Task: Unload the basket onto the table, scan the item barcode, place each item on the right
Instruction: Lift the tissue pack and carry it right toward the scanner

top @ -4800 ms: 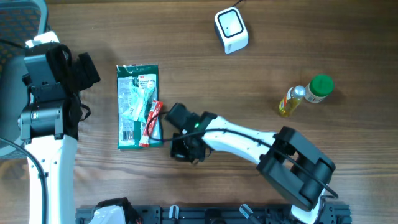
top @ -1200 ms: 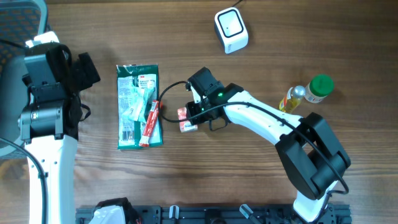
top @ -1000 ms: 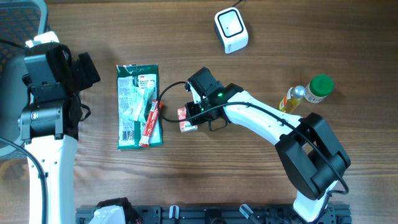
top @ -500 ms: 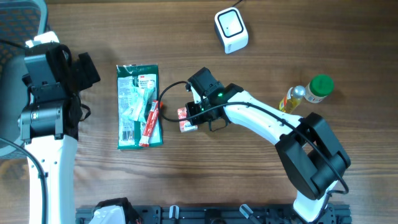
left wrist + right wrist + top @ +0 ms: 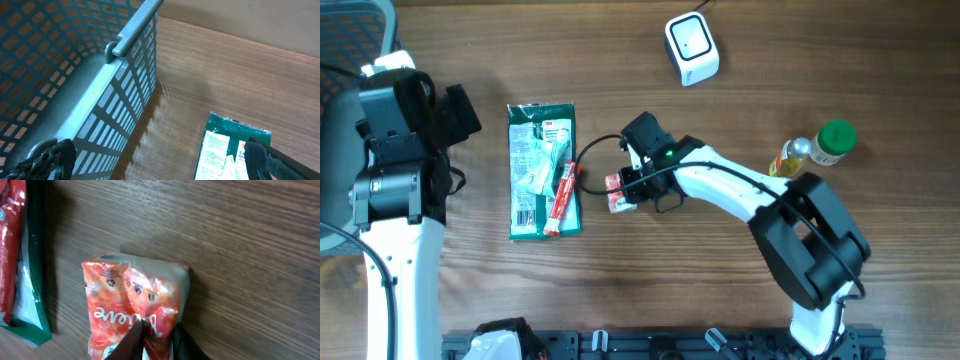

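A small red-orange sachet (image 5: 615, 193) (image 5: 134, 300) lies on the wooden table, just right of a green packet (image 5: 541, 170). My right gripper (image 5: 628, 186) (image 5: 159, 339) comes at it from the right, and its two dark fingers pinch a crinkled fold of the sachet's near end. The white barcode scanner (image 5: 691, 48) stands at the back, well away from the sachet. My left gripper (image 5: 160, 165) hangs open at the far left over the table, with nothing between its fingertips (image 5: 52, 156).
A red stick pack (image 5: 563, 197) rests on the green packet's right edge. A yellow bottle with a silver-white cap (image 5: 815, 150) lies at the right. A blue mesh basket (image 5: 75, 75) stands beside the left arm (image 5: 395, 170).
The right jaws have opened a little and are now closing on the sachet, which has stayed where it lay. The right arm's elbow shifted slightly left. The left arm has not moved.
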Motion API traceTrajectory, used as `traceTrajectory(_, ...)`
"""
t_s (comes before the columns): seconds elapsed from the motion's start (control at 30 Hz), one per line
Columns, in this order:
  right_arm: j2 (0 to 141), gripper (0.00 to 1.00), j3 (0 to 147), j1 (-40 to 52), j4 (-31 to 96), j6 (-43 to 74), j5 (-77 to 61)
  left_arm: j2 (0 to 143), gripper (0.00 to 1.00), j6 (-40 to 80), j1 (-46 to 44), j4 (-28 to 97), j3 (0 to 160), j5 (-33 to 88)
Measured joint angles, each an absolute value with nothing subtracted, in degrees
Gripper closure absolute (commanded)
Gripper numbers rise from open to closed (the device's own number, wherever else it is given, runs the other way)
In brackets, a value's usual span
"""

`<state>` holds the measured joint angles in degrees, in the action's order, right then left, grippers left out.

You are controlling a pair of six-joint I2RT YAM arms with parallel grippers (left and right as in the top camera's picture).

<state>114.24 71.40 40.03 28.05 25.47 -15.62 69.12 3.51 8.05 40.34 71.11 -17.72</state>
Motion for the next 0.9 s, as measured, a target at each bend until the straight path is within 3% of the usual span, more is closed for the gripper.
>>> traceTrajectory(0.07,114.2,0.77,71.4,40.0,28.0,25.9,-15.6,69.1,0.0,3.5,8.1,40.3,71.1,-17.7)
traceTrajectory(0.17,114.2,0.96,71.4,40.0,28.2,27.6,-15.7,69.1,0.0,3.5,8.1,40.3,71.1,-17.7)
traceTrajectory(0.4,113.6,0.96,71.6,37.8,30.6,27.0,-19.1,69.1,0.0,3.5,8.1,40.3,71.1,-17.7)
traceTrajectory(0.73,95.6,0.96,71.6,16.9,41.8,6.9,-54.3,69.1,0.0,3.5,8.1,40.3,71.1,-17.7)
traceTrajectory(0.9,94.7,0.96,71.6,12.0,48.2,-0.6,-68.7,69.1,0.0,3.5,8.1,40.3,71.1,-17.7)
